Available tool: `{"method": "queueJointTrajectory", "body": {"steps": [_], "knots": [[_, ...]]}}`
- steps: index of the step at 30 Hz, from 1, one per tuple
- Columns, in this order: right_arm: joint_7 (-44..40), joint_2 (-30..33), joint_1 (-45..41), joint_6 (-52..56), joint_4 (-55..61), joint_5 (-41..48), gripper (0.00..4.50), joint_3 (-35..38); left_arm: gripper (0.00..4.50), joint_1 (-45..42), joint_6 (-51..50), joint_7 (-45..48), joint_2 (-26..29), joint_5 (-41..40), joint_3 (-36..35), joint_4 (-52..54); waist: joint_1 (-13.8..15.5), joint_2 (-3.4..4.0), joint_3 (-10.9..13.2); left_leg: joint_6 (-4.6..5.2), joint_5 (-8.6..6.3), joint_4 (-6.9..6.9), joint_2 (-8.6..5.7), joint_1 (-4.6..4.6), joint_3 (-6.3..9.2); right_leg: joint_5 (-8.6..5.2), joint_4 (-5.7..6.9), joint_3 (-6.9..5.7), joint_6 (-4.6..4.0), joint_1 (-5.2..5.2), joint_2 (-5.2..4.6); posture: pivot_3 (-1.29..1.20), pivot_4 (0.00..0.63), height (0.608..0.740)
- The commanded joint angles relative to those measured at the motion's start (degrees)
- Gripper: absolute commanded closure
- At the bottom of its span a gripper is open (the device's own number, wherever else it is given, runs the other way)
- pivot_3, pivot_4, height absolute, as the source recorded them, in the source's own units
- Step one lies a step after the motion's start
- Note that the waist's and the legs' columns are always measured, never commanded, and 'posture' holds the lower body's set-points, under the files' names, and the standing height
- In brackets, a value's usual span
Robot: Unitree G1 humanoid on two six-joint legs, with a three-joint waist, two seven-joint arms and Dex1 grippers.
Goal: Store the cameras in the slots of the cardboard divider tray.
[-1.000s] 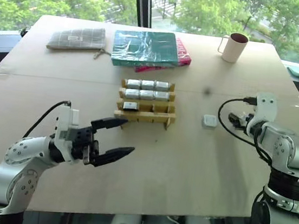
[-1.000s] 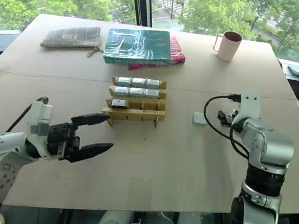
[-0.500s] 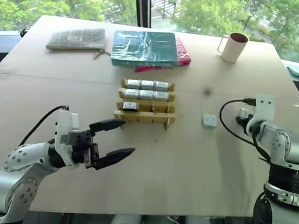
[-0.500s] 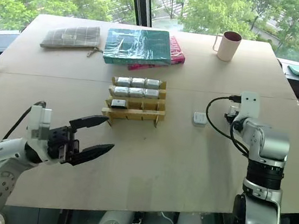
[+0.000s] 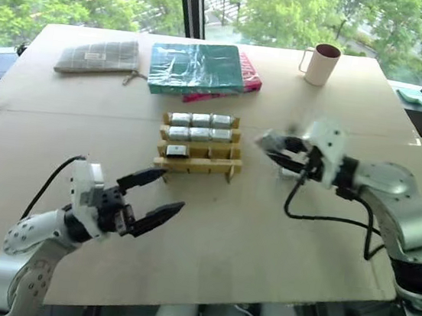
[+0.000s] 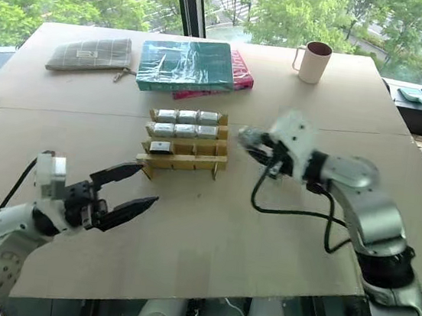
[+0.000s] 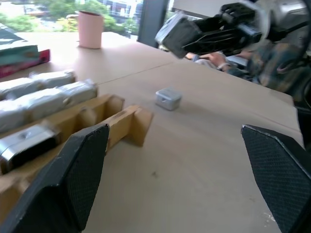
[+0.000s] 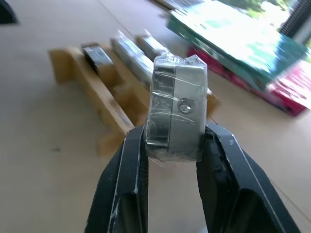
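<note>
The right gripper [image 8: 176, 145] had its jaws clamped on a wrapped camera [image 8: 177, 114], carried above the counter [image 5: 263, 234] toward the cardboard divider tray [image 5: 199, 145] mid-counter for slotting. The left gripper [image 5: 151, 197] waited nearby, jaws apart.

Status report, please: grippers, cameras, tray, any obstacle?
Left gripper open, near tray. Right gripper shut on camera, right of tray. Second camera loose on table. Nothing blocks tray.

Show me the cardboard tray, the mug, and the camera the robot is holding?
cardboard divider tray [image 5: 197, 164]: left eye view, its front strip.
mug [image 5: 320, 64]: left eye view, its side wall.
held camera [image 8: 177, 114]: right wrist view, its wrapped side face.
</note>
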State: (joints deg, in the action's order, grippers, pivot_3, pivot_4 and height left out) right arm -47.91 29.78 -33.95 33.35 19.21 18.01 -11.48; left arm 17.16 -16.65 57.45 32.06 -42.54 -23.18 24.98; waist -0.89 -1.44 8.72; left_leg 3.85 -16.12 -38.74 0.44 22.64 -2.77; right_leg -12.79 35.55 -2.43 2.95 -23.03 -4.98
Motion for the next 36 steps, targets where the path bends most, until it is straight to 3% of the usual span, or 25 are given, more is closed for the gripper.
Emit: {"method": "queueJointTrajectory", "body": {"steps": [1,5,10,27,36], "knots": [[-3.18,-3.58,-5.7,-3.29,-4.95,-1.63,3.68,-5.29,0.0,2.03,4.28,2.11,-0.13,-0.12,-4.42,-2.8,0.18,0.0,0.0,-0.01,0.0,0.0,0.0,0.0,0.03,-0.03,0.02,-0.05,-0.05,-0.01,-0.02,0.0,0.15,0.74],[-4.08,-9.33,-10.63,-7.53,-15.34,-5.95,3.68,-11.31,0.0,3.53,4.75,2.9,0.48,-0.6,-5.91,-4.44,0.41,0.01,0.0,-0.02,0.0,0.0,-0.02,0.05,0.11,-0.12,0.07,-0.16,-0.25,-0.02,-0.1,0.0,0.15,0.74],[-4.33,-13.9,-14.72,-12.32,-26.88,-9.88,3.68,-13.33,0.0,5.3,5.02,2.23,0.01,-1.21,-6.92,-2.26,0.22,0.03,0.02,0.0,-0.01,-0.01,-0.18,0.12,0.11,-0.11,0.04,-0.17,-0.25,-0.03,-0.25,0.0,0.15,0.74],[-6.52,-20.96,-22.14,-21.92,-42.59,-14.08,3.68,-11.55,0.0,12.26,6.72,1.42,-2.3,-1.8,-8.65,1.97,-0.78,0.05,0.03,-0.16,0.05,0.28,-0.12,0.11,0.07,0.01,0.08,-0.13,-0.04,-0.22,-0.22,0.0,0.15,0.74],[-6.27,-20.9,-24.16,-36.3,-54.13,-21.69,3.68,-14.32,0.0,13.46,7.16,0.58,-2.99,-1.83,-8.52,3.23,-1.36,0.06,0.03,-0.2,0.04,0.3,-0.13,0.11,0.06,0.01,0.09,-0.15,-0.04,-0.23,-0.22,0.0,0.15,0.74]]}}
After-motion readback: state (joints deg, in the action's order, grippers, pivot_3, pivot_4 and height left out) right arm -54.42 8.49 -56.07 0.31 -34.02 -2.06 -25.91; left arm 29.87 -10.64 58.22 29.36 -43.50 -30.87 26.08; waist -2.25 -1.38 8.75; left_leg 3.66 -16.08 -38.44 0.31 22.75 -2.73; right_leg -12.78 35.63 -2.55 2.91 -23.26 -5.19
